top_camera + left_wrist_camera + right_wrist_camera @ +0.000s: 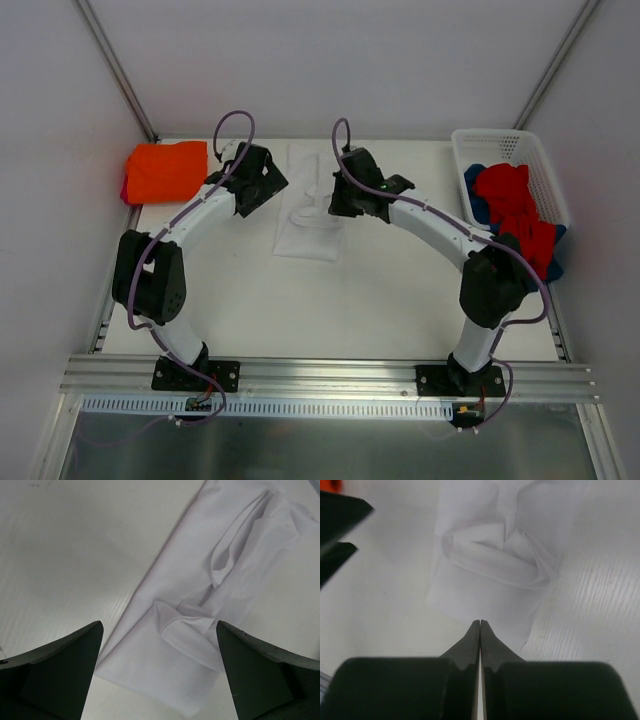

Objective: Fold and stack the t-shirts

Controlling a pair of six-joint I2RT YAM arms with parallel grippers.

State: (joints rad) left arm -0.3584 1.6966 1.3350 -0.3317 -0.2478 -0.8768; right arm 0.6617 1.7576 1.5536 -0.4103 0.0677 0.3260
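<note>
- My left gripper [159, 627] is spread wide, with nothing between its fingers [55, 675]. It hangs over the white shirt [200, 610], near that shirt's left edge.
- My right gripper [480, 624] is clenched, tips pressed flat together with no cloth seen between them. The tips hang well above the table, by the shirt's right edge.
- The left wrist view shows the shirt as a long strip, with a puckered fold in its middle and a raised crease farther up.
- The right wrist view shows that pucker as a rumpled loop of cloth resting on the flat lower layer.
- The top view shows both grippers at once, one on each side of the shirt, which lies mid-width on the table [250, 300], toward its far edge.
- The top view shows the orange shirt [168, 170] folded in the far left corner with a red edge [126, 190] beneath it, well apart from the white one. The right wrist view catches only a sliver of orange.
- The top view alone shows the basket [500, 138] at the far right, holding red shirts [510, 195] and blue cloth [473, 190].
</note>
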